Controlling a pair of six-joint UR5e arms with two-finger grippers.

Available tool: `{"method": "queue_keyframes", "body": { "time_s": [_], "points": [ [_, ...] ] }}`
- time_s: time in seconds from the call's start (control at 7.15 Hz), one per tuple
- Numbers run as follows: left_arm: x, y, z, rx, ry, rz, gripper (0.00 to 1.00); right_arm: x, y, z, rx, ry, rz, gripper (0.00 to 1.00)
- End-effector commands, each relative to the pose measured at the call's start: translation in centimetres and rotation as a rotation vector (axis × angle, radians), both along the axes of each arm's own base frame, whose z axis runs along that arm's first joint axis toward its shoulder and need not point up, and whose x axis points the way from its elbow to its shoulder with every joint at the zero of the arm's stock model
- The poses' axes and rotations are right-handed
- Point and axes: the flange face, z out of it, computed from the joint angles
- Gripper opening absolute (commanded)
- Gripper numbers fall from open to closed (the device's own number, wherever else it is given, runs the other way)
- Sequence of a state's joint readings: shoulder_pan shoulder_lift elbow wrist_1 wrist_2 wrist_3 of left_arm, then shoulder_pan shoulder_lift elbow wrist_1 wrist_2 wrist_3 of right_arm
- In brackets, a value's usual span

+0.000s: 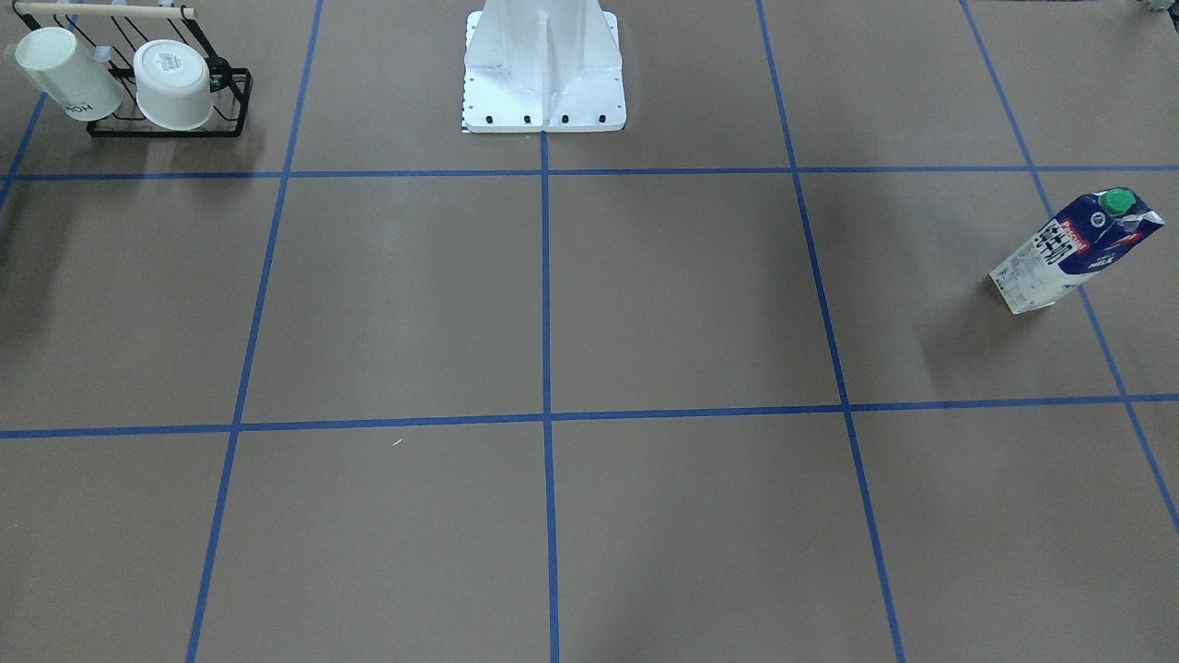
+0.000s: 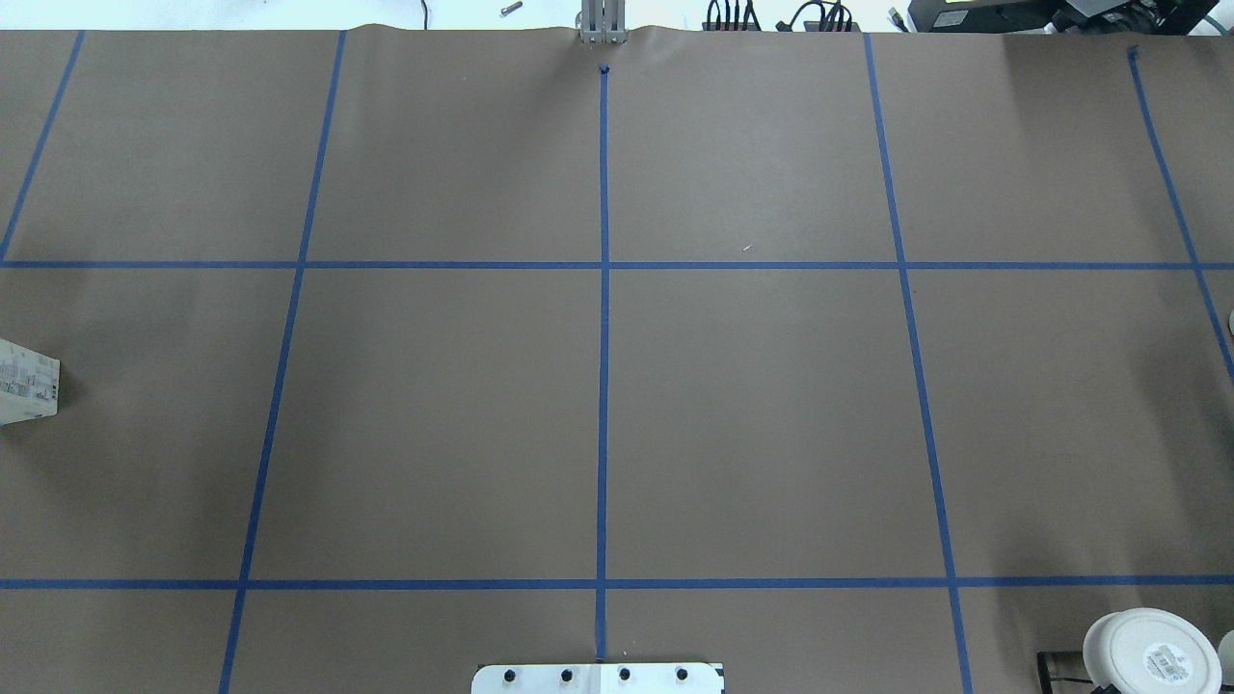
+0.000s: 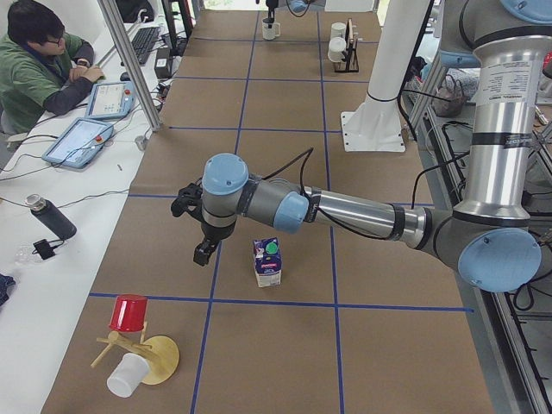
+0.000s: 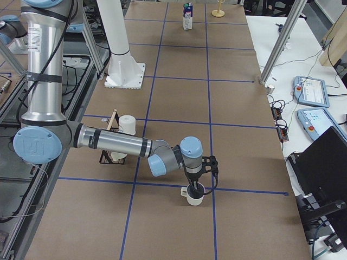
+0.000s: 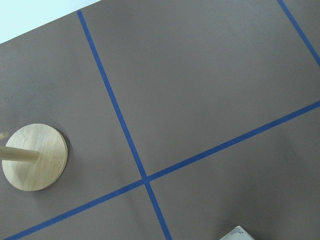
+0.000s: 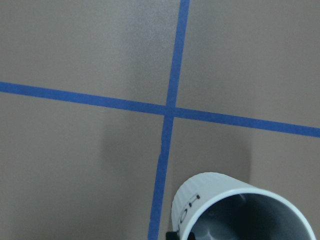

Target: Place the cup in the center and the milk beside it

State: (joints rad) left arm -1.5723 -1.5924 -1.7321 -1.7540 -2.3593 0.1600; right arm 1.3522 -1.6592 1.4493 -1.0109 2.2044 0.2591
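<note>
Nothing is placed yet: the cup [image 4: 194,197] is directly beneath the right gripper [image 4: 194,188], the milk [image 3: 268,263] is upright just beside the left gripper [image 3: 203,253], both are far from the center [image 2: 603,424], and the left gripper is open while the right one is closing, nearly shut.

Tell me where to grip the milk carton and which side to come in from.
Grip the milk carton across two opposite flat walls at mid-height, coming in level from the side. It stands upright, and its sloped top with the green cap probably offers no flat hold from above.

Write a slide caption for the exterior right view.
Right gripper at the cup; milk stands at the far end.
</note>
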Motion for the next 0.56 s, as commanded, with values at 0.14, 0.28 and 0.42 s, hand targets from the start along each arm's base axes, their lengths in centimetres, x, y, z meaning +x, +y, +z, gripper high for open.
{"method": "queue_keyframes", "body": {
  "time_s": [0.14, 0.28, 0.42],
  "points": [
    [0.0, 0.1, 0.4, -0.006, 0.000, 0.000, 0.98, -0.1, -1.4, -5.1, 0.094, -0.035, 0.001, 0.00],
    [0.0, 0.1, 0.5, -0.006, 0.000, 0.001, 0.98, -0.4, -2.7, -9.4, 0.175, -0.053, 0.002, 0.00],
    [0.0, 0.1, 0.6, -0.008, 0.000, 0.001, 0.98, -1.3, -4.1, -13.8, 0.249, -0.074, -0.002, 0.00]
  ]
}}
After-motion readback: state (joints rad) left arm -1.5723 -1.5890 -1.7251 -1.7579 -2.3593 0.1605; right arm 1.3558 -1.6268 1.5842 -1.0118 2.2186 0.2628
